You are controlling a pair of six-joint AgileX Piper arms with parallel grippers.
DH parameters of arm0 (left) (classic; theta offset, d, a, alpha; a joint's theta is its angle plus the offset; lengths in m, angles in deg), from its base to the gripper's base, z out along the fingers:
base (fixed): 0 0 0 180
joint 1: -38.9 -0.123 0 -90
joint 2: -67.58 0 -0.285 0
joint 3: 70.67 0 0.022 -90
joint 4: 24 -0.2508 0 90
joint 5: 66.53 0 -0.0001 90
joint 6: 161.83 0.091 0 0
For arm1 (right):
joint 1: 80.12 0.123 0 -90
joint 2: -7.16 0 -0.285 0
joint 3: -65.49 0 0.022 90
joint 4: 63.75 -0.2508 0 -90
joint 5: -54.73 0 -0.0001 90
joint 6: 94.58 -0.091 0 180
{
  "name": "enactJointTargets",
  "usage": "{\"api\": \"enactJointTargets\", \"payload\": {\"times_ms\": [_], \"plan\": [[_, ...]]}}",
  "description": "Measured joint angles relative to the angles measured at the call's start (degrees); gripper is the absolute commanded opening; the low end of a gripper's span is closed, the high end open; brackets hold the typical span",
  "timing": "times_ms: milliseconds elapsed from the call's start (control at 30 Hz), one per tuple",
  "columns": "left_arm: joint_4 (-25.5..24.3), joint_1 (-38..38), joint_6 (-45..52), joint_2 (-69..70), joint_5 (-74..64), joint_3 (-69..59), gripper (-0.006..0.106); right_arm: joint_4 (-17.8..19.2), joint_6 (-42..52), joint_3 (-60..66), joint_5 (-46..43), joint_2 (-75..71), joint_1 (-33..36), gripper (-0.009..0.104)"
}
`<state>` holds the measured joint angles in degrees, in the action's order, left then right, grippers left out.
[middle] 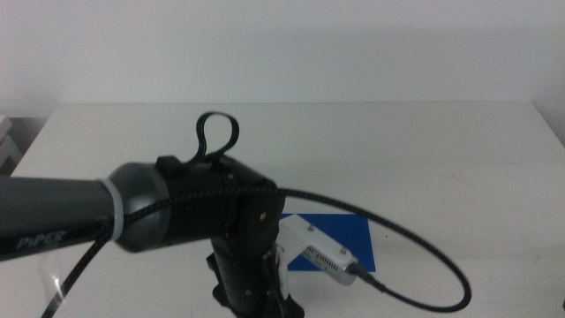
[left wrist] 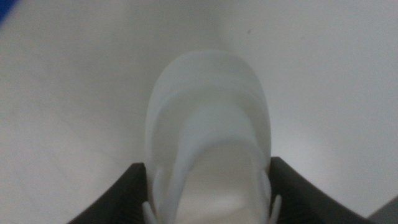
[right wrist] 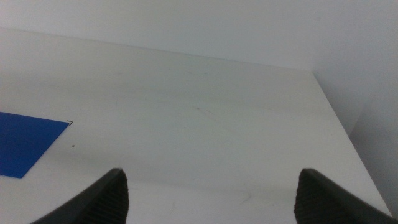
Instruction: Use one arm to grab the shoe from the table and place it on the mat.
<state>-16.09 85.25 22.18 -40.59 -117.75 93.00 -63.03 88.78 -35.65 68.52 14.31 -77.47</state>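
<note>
The black jointed left arm (middle: 177, 208) reaches in from 9 o'clock, its left gripper (left wrist: 208, 186) low by the surface. Its dark fingers (left wrist: 118, 193) flank the white chunky-soled shoe (left wrist: 208, 124), apparently gripping it. The flat dark blue mat (middle: 340, 240) lies just toward 3 o'clock, bare. Placing remains. The right gripper (right wrist: 208, 193) waits, fingers spread wide over the white surface (right wrist: 205, 124).

Three cameras, one table (middle: 459, 132)

The middle view looks forward and down; the left wrist view is very close to the shoe (left wrist: 208, 124); the right wrist view shares the mat (right wrist: 25, 143).
</note>
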Motion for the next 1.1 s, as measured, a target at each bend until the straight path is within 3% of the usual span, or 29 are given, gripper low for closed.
{"api": "enactJointTargets", "payload": {"times_ms": [433,1100], "plan": [[-3.5,-3.8,2.0,-1.8,-13.6,16.5,-0.001,0.0,0.0,0.0,0.0,0.0,0.0,0.078],[-4.3,-6.6,6.6,-24.2,-18.7,49.5,-0.001,0.0,0.0,0.0,0.0,0.0,0.0,0.078]]}}
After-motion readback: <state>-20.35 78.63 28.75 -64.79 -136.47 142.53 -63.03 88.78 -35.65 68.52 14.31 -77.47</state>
